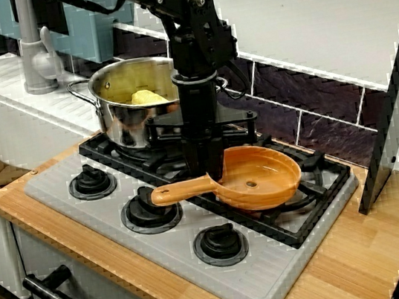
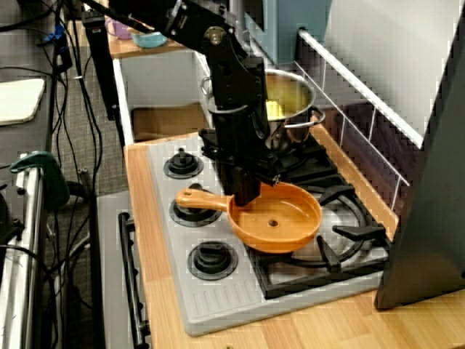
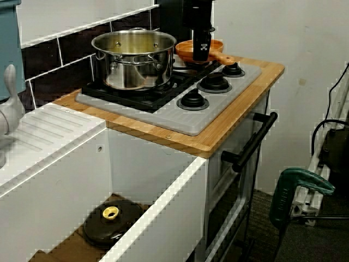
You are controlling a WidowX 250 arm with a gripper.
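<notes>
In the front view my gripper point(image 1: 210, 169) points straight down over the hob. Its dark fingers are close together on the rim of an orange frying pan point(image 1: 260, 178), where the handle point(image 1: 179, 191) joins. The pan sits level on the right front grate point(image 1: 300, 217), handle pointing left. From the high side view the gripper point(image 2: 245, 198) is at the pan's point(image 2: 280, 222) far-left rim. The low view from the sink shows the gripper point(image 3: 202, 53) in front of the pan point(image 3: 188, 50). Just behind stands a steel pot point(image 1: 127, 119) with a yellow item point(image 1: 148, 95) inside.
Three black knobs point(image 1: 149, 211) line the grey hob's front. A grey tap point(image 1: 36, 61) and drainboard lie to the left. The sink holds a dark lid with a yellow knob point(image 3: 110, 221). A black slanted panel point(image 1: 392, 105) leans at the right. An oven handle point(image 3: 251, 144) juts out below.
</notes>
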